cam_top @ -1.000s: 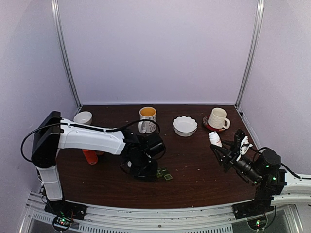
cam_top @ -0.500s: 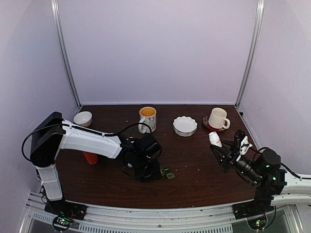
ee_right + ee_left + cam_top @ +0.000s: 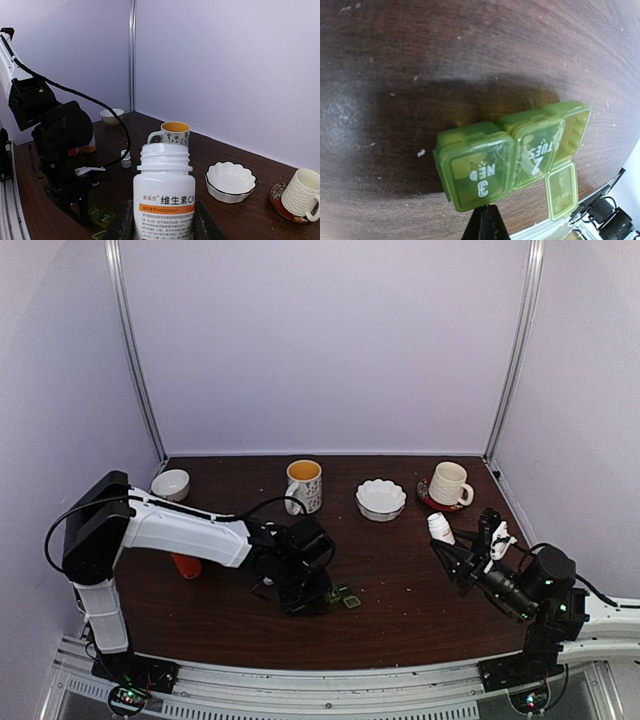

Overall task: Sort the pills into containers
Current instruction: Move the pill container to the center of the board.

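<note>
1. Small translucent green plastic pill box (image 3: 506, 161) – you find it flat on the dark brown wooden table (image 3: 400, 580), near the front edge, slightly right of centre. It has 3 compartments in a row: "3 WED" and "2 TUES" are lidded, and the 3rd has its lid flipped open.
2. Your left gripper (image 3: 487, 221) – fingertips pressed together, holding nothing, pointing at the edge of the WED compartment; you cannot tell whether they touch it.
3. Your right gripper (image 3: 164, 222) – fingers clamped on a white plastic bottle (image 3: 164, 192) with an orange label band and its cap off, raised above the right side of the table.
4. Back row, left to right: small white bowl (image 3: 171, 483), patterned mug with yellow inside (image 3: 304, 485), white scalloped dish (image 3: 381, 499), cream ribbed mug (image 3: 448, 483) on a red saucer.
</note>
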Controlling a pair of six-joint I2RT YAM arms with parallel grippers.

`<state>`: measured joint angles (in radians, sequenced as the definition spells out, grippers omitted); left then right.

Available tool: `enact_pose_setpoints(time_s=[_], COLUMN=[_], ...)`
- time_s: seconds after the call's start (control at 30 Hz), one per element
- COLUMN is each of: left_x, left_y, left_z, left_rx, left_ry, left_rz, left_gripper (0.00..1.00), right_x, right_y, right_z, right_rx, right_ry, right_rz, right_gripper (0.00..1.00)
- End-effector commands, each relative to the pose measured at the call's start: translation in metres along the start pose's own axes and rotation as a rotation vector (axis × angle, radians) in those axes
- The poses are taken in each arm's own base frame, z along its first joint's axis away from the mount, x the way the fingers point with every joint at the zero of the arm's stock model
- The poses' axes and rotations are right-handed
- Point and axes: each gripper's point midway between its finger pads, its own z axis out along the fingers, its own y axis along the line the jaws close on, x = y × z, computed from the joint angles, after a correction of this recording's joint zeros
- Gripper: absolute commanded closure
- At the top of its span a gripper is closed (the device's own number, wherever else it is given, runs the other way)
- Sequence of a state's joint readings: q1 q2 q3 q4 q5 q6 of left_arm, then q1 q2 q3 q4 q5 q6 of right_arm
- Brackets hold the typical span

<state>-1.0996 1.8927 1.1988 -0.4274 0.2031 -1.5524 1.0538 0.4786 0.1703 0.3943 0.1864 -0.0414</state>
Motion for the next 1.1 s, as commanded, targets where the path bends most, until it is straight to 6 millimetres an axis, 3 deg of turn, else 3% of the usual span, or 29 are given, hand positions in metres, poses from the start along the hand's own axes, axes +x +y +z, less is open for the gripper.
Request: enact_pose_setpoints(time_s=[0.0, 0.3, 0.43, 0.6, 0.73, 0.87, 1.07], left_x=[0.003, -0.019, -0.043, -0.087, -0.110, -0.116, -0.119], left_y=[0.000, 0.015, 0.018, 0.025, 0.001, -0.018, -0.018], left_z=[0.009, 0.016, 0.010, -0.006, -0.017, -0.025, -0.040], left_rx=[-0.007, -0.062, -0.071, -0.132, -0.106, -0.096, -0.121], left_ry=[0.017, -0.023, -0.070, -0.174, -0.230, -0.243, -0.276], left_rz=[-0.022, -0.016, 0.011, 0.065, 0.151, 0.229, 0.294], left_gripper=[1.00, 1.00, 1.00, 1.00, 1.00, 0.93, 0.85], right_x=[-0.011, -0.013, -0.013, -0.014, -0.014, -0.014, -0.008], right_y=[-0.002, -0.002, -0.001, -0.001, -0.001, -0.001, 0.008], right_z=[-0.001, -0.001, 0.000, 0.001, 0.002, 0.004, 0.009], right_rx=[0.004, 0.004, 0.004, 0.004, 0.003, 0.005, -0.035], right_ry=[-0.038, -0.039, -0.036, -0.032, -0.026, -0.019, 0.018], right_rz=[0.008, 0.006, 0.005, 0.003, 0.002, -0.001, 0.014], right_gripper=[0.82, 0.82, 0.82, 0.82, 0.82, 0.82, 0.82])
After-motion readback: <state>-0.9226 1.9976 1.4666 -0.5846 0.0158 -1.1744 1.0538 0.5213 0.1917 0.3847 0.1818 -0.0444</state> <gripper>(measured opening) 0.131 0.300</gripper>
